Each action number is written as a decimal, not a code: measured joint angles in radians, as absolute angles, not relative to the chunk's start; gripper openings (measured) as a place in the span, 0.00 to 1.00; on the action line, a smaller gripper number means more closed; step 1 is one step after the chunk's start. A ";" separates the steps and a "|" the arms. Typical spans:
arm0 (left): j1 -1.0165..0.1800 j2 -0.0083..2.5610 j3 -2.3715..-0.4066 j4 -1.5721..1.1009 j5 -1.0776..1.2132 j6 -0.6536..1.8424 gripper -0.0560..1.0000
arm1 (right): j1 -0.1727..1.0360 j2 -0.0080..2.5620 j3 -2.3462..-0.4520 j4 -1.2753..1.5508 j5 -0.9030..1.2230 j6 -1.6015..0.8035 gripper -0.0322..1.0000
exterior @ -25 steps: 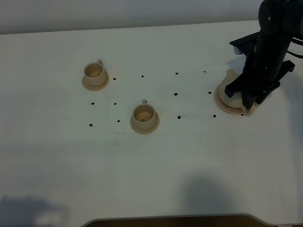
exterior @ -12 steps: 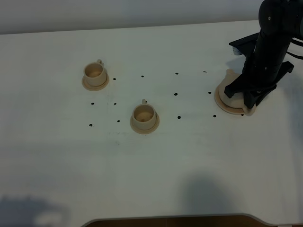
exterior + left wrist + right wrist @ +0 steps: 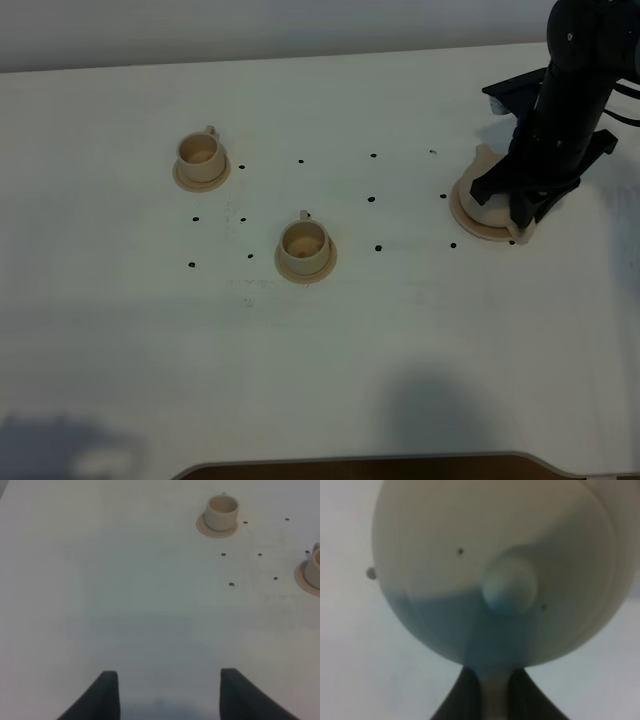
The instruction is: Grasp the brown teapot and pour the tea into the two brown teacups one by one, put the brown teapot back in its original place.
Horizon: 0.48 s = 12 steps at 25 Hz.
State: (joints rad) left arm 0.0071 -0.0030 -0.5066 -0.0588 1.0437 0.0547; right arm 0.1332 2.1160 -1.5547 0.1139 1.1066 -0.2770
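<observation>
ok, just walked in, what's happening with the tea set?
The right gripper is shut on the loop handle of the brown teapot. The pot sits on its wide saucer at the right of the table and does not look lifted yet. The far teacup and the near teacup stand on their small saucers further left, well apart from the pot. The left gripper hangs open over bare table, holding nothing. The grasp is made; no pouring yet.
</observation>
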 joint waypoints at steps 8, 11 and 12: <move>0.007 -0.003 -0.507 -0.059 1.044 0.055 0.51 | 0.134 2.097 -1.555 0.136 1.095 -0.284 0.15; 0.007 -0.003 -0.507 -0.059 1.044 0.055 0.51 | 0.134 2.094 -1.555 0.136 1.091 -0.284 0.15; 0.007 -0.003 -0.507 -0.059 1.044 0.055 0.51 | 0.134 2.091 -1.555 0.136 1.087 -0.288 0.15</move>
